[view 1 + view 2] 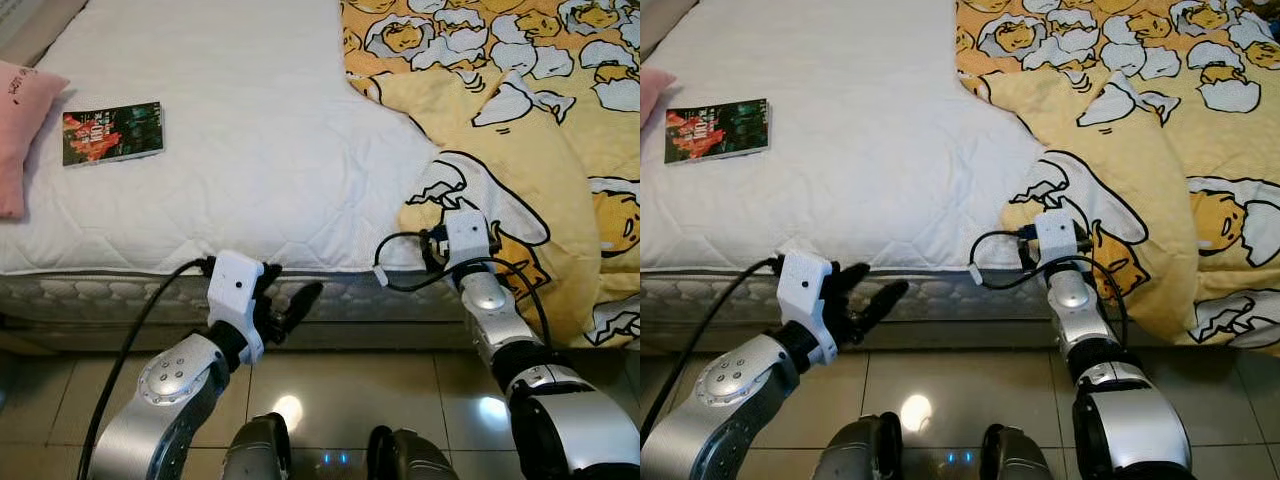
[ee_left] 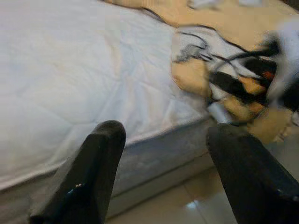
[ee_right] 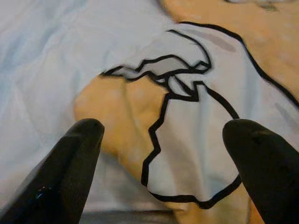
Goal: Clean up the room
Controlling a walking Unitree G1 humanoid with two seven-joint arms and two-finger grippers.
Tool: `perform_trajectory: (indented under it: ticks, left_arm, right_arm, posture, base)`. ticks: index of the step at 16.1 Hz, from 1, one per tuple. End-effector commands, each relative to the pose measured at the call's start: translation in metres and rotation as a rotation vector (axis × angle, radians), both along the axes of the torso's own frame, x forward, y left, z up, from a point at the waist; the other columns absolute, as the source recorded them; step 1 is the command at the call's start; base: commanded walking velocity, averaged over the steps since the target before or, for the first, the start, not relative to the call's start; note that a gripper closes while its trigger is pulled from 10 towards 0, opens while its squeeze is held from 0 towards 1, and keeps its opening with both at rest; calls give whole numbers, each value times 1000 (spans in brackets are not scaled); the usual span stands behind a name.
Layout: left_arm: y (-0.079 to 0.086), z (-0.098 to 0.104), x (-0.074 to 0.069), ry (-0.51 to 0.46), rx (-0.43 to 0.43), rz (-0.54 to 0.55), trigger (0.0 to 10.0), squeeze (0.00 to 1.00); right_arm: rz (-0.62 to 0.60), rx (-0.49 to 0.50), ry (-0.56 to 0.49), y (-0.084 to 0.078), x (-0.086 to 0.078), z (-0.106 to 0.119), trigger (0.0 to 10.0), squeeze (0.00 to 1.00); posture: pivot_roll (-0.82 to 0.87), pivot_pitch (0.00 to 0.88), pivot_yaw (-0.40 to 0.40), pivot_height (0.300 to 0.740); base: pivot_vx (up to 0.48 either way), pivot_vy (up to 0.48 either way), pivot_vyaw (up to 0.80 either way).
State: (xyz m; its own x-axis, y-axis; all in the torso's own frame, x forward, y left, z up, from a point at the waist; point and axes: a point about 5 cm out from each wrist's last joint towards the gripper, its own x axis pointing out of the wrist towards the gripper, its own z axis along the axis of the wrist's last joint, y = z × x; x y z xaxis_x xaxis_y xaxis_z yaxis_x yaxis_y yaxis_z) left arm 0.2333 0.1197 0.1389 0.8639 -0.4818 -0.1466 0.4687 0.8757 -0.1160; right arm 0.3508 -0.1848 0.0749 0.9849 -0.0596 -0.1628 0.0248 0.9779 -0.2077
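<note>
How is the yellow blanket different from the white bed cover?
The yellow blanket has cartoon egg pictures; the white bed cover is plain and quilted. The blanket is rumpled and droops over the bed's edge toward the floor; the cover lies flat and smooth. The right gripper is open at the blanket's corner; the open left gripper is just in front of the cover's edge, higher than the bed. Both lie on the same bed.

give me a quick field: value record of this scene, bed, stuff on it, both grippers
bed: white quilted mattress, seen from its near edge
blanket: yellow cartoon-print blanket bunched on the bed's right side, one corner hanging over the near edge
book: book lying flat on the mattress, far left
pillow: pink pillow at the left edge, beside the book
left gripper: left gripper open, above the mattress's height at its near edge, holding nothing
right gripper: right gripper open, at the blanket's hanging corner
floor: tiled floor
</note>
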Motion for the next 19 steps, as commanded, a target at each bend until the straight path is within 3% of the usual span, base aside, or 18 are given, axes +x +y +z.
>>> perform_trajectory:
  ticks: [1, 2, 3, 4, 6, 7, 10, 12, 16, 19]
  left_arm:
    - [12, -4, 9, 16, 9, 101, 10000, 0]
    - [26, -8, 22, 75, -68, 257, 10000, 0]
    - [34, -12, 28, 114, -114, 343, 10000, 0]
    - [42, -17, 39, 136, -175, 456, 10000, 0]
    - [37, -14, 45, 93, -152, 423, 10000, 0]
    - [31, -14, 46, 74, -126, 392, 10000, 0]
    - [25, -15, 52, 69, -124, 371, 10000, 0]
    - [17, -6, 59, -16, -55, 304, 10000, 0]
    - [11, -3, 64, -58, -24, 244, 10000, 0]
    - [12, -5, 67, -57, -39, 249, 10000, 0]
  right_arm:
    - [-24, 74, -36, 2, -2, 1, 10000, 0]
    - [-34, 108, -112, 6, -8, 4, 10000, 0]
    - [-38, 124, -144, 8, -11, 5, 10000, 0]
    - [-81, 240, -226, 10, -25, 9, 10000, 0]
    - [-128, 378, -241, 11, -38, 8, 10000, 0]
    - [-119, 397, -242, 14, -47, 7, 10000, 0]
    - [-144, 414, -245, 9, -57, 7, 10000, 0]
    - [-140, 436, -250, 7, -63, 13, 10000, 0]
    - [-96, 414, -231, 15, -64, 18, 10000, 0]
    - [-51, 397, -208, 22, -64, 20, 10000, 0]
  posture:
    - [169, 160, 16, 724]
    - [135, 120, 0, 724]
    - [129, 114, -2, 724]
    - [93, 86, -13, 724]
    - [68, 70, -16, 724]
    - [56, 62, -14, 724]
    - [28, 47, -9, 724]
    - [16, 35, -1, 724]
    - [11, 34, 4, 724]
    - [10, 34, 5, 724]
  base:
    - [0, 0, 0]
    - [0, 0, 0]
    - [0, 0, 0]
    - [0, 0, 0]
    - [0, 0, 0]
    - [0, 0, 0]
    - [0, 0, 0]
    - [0, 0, 0]
    - [0, -442, 0]
    - [339, -333, 0]
